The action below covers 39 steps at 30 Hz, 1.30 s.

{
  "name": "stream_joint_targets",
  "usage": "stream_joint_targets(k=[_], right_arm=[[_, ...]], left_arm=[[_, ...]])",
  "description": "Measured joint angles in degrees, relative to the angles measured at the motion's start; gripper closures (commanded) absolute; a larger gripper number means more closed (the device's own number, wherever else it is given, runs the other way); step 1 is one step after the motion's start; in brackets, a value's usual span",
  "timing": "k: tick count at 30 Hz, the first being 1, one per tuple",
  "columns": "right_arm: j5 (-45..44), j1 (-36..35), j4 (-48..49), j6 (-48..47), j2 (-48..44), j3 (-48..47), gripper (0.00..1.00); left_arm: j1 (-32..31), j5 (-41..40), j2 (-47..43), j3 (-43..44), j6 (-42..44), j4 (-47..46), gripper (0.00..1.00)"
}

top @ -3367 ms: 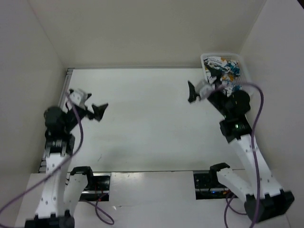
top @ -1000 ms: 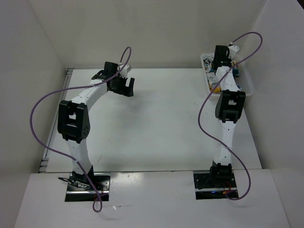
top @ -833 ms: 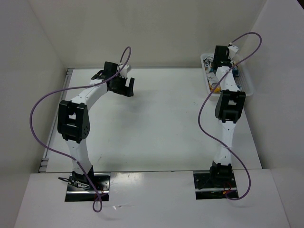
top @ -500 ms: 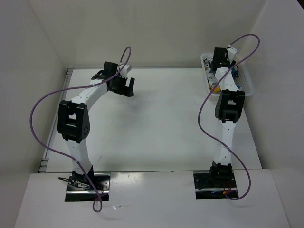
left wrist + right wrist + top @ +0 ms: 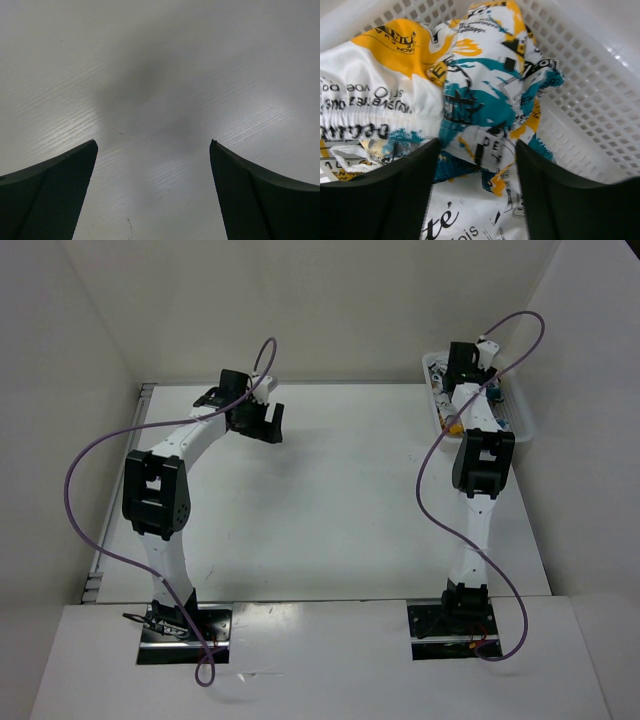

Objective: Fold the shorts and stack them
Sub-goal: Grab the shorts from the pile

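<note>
The shorts [image 5: 470,110], white with teal, yellow-orange and black print, lie crumpled in the white mesh basket [image 5: 590,115] at the table's far right corner [image 5: 510,405]. My right gripper [image 5: 477,150] hangs inside the basket with its jaws partly open, one finger on each side of a raised fold of the shorts, not closed on it. In the top view the right wrist [image 5: 462,362] covers most of the shorts. My left gripper [image 5: 152,150] is wide open and empty, low over the bare table at the far left [image 5: 262,423].
White walls close the table on the left, back and right. The basket's mesh wall rises close on the right of my right gripper. Purple cables [image 5: 100,470] loop off both arms. A metal rail [image 5: 140,400] runs along the table's left edge.
Since 3.4 s ago both arms stretched out to the table's far side and the right gripper reached into the basket. Over the last second the right wrist shifted slightly; the left arm is still.
</note>
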<state>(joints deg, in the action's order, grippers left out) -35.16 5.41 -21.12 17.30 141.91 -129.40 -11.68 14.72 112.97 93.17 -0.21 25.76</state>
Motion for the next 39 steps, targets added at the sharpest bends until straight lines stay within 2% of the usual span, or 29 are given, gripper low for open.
stream_joint_targets(k=[6, 7, 8, 9, 10, 24, 33, 39], right_arm=[[2.3, 0.3, 0.5, -1.5, 2.1, 0.0, 0.66], [3.0, 0.3, 0.5, -1.7, 2.4, 0.0, 0.78], [3.6, 0.3, 0.5, -1.9, 2.6, 0.0, 0.85], [4.2, 0.3, 0.5, -2.1, 2.7, 0.0, 0.95], [4.6, 0.3, 0.5, -2.5, 2.7, 0.0, 1.00], [10.0, -0.3, -1.0, -2.5, 2.5, -4.2, 1.00], [10.6, -4.5, -2.1, -1.1, -0.7, -12.2, 1.00], [11.0, -6.6, -2.9, -0.1, -4.7, -13.2, 1.00]], left_arm=[[0.0, 0.0, 1.1, 0.5, 0.0, 0.1, 0.01], [0.0, 0.0, 1.2, 0.5, 0.0, 0.2, 0.01], [0.0, 0.0, 1.3, 0.5, 0.0, 0.2, 0.01], [0.0, 0.0, 1.3, 0.5, 0.0, 0.2, 0.01], [0.0, 0.0, 1.3, 0.5, 0.0, 0.2, 0.01], [0.0, 0.3, 1.3, 0.5, 0.0, 0.2, 0.01], [0.0, 0.6, 0.1, 1.0, 0.0, 0.3, 0.01], [0.0, 0.7, -2.7, 1.0, 0.0, 0.3, 0.01]])
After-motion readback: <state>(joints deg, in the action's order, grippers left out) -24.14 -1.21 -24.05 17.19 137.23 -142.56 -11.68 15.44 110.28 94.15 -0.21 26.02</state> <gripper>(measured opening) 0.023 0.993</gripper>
